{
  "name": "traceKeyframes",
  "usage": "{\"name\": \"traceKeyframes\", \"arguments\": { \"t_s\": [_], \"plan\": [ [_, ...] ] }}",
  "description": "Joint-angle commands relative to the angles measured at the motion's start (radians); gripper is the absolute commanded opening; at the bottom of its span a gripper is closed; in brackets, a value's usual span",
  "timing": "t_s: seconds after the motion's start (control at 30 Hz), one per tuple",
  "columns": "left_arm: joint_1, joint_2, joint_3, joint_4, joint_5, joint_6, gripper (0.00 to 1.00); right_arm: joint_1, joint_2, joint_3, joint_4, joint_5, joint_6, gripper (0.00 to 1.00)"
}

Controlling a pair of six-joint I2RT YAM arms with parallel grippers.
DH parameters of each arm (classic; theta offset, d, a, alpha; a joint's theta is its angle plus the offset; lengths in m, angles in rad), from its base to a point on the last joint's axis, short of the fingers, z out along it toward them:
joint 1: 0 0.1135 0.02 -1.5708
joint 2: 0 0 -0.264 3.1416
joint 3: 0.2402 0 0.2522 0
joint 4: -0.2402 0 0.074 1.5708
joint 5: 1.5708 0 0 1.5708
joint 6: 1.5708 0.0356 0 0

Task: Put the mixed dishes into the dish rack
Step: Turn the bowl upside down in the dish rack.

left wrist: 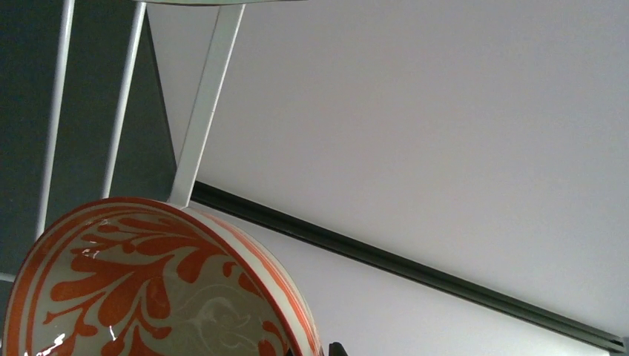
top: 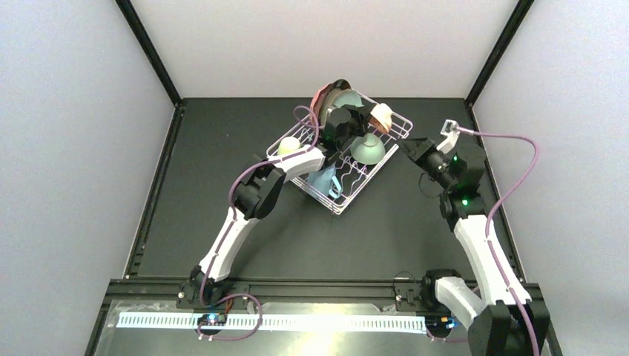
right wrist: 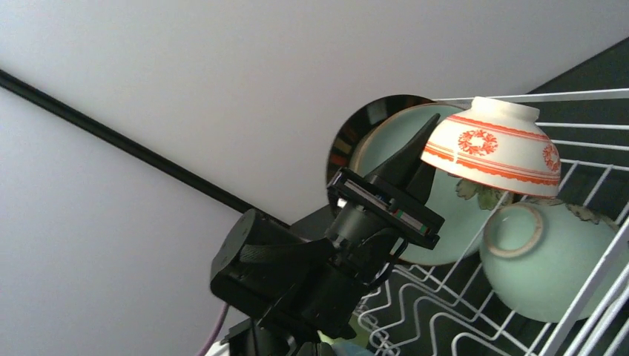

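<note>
the left gripper [right wrist: 423, 148] is clenched on the rim of the small orange-patterned bowl [right wrist: 493, 144], as far as the views show. one dark finger runs up against the bowl's edge, and its own camera sees the painted inside of the bowl at the lower left, and mostly pale wall beyond it. the bowl hangs upside down, foot upward, right at the gripper's tip and above the far wires of the dish rack [top: 356, 196].

just below the gripper and a little to the side, the pale-green bowl [right wrist: 545, 259] lies upside down inside the rack, its foot ring showing. right behind the gripper the mint flowered plate [right wrist: 452, 215] stands on edge, with the dark-rimmed plate [right wrist: 348, 133] behind it and the pink dotted plate [top: 320, 100] at the back of the row.

back along the arm from the gripper, the cream mug [top: 289, 146] sits in the rack beside the wrist, and the light-blue mug [top: 326, 180] lies further back, toward the rack's near corner.

past the pale-green bowl, the right gripper [top: 408, 147] is clenched on nothing, just outside the rack's side wire, over the dark counter [top: 222, 133].
</note>
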Motion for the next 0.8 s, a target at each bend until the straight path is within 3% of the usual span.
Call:
{"name": "traceKeyframes", "arguments": {
  "t_s": [0.0, 0.17, 0.33, 0.77],
  "plan": [
    [0.007, 0.058, 0.118, 0.006, -0.001, -0.028, 0.01, 0.003, 0.086, 0.068, -0.021, 0.053, -0.086, 0.00],
    [0.008, 0.098, 0.161, -0.014, 0.001, -0.046, 0.01, 0.004, 0.225, 0.200, -0.177, 0.135, -0.250, 0.19],
    [0.014, 0.106, 0.156, -0.023, 0.006, -0.052, 0.01, 0.004, 0.339, 0.279, -0.225, 0.170, -0.358, 0.34],
    [0.032, 0.093, 0.154, -0.090, 0.017, -0.038, 0.01, 0.003, 0.579, 0.436, -0.226, 0.259, -0.437, 0.43]
  ]
}}
